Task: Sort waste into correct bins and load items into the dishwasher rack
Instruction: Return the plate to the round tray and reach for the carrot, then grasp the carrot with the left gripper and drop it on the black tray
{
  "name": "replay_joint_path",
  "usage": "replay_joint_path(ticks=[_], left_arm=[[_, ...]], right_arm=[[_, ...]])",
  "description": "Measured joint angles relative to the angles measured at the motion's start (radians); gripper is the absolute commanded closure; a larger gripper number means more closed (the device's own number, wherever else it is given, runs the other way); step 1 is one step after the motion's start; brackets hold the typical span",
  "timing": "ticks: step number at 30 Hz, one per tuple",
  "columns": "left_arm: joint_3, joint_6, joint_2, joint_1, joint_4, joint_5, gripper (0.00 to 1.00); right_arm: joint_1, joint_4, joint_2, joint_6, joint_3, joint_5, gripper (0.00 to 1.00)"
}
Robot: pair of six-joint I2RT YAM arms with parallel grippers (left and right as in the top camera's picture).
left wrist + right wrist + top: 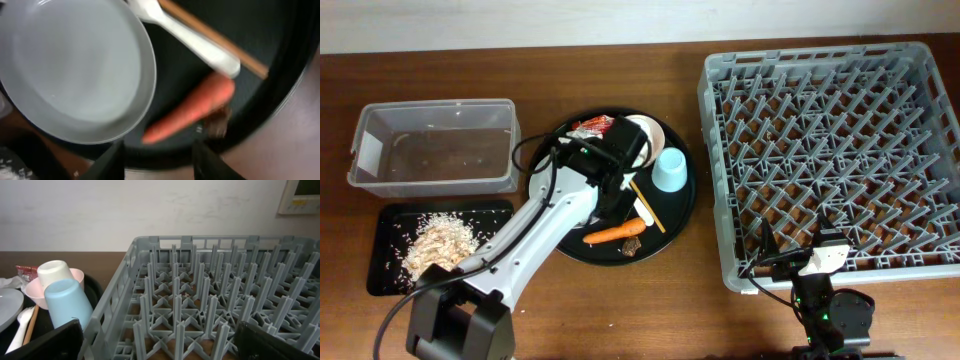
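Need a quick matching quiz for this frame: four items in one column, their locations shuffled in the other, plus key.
Items:
1. carrot
2. pale crumbs
3. light blue cup
4. small white cup

Places:
A. inside the pink bowl
B. on the round black tray, at its edge nearest the dishwasher rack
C. in the shallow black rectangular tray
D. lying on the round tray beside a brown scrap

Pairs: 1-D, 2-C, 3-B, 4-A.
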Motion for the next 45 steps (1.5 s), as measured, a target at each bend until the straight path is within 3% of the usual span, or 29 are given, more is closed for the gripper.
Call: replay_joint_path(ticks=[3, 7, 10, 15, 28, 30, 34, 39, 42, 45], left_arm=[[0.000, 0.133, 0.000, 0.000, -0.026, 0.021, 0.57], [-0.050, 0.442, 0.000, 0.000, -0.006, 0.128, 0.57], [-0.177, 0.603, -0.002, 0.000, 0.144, 0.175, 0.57], [-0.323, 0.734, -0.002, 0.000, 0.346, 0.219, 0.57], [-0.369, 0.762, 0.021, 0.035, 0.449, 0.237, 0.58], [-0.361, 0.762, 0.031, 0.035, 0.451, 0.240, 0.68], [-0.360, 0.766, 0.081, 0.040, 0.473, 0.182, 0.69], [-0.360, 0.760, 0.078, 0.036, 0.468, 0.159, 0.91], [-0.361, 0.748, 0.063, 0.030, 0.464, 0.134, 0.97], [-0.362, 0.693, -0.059, 0.030, 0.444, 0.137, 0.98]], right_arm=[[0.000, 0.000, -0.001, -0.001, 0.000, 0.000, 0.01], [0.000, 0.000, -0.001, -0.001, 0.000, 0.000, 0.01], [0.000, 0.000, -0.001, 0.000, 0.000, 0.000, 0.01], [0.000, 0.000, -0.001, -0.001, 0.000, 0.000, 0.01], [0.000, 0.000, -0.001, 0.000, 0.000, 0.000, 0.01], [0.000, 0.000, -0.001, -0.001, 0.000, 0.000, 0.01], [0.000, 0.000, -0.001, -0.001, 0.000, 0.000, 0.01], [0.000, 0.000, -0.001, 0.000, 0.000, 0.000, 0.01], [0.000, 0.000, -0.001, 0.000, 0.000, 0.000, 0.01], [0.000, 0.000, -0.001, -0.001, 0.000, 0.000, 0.01]])
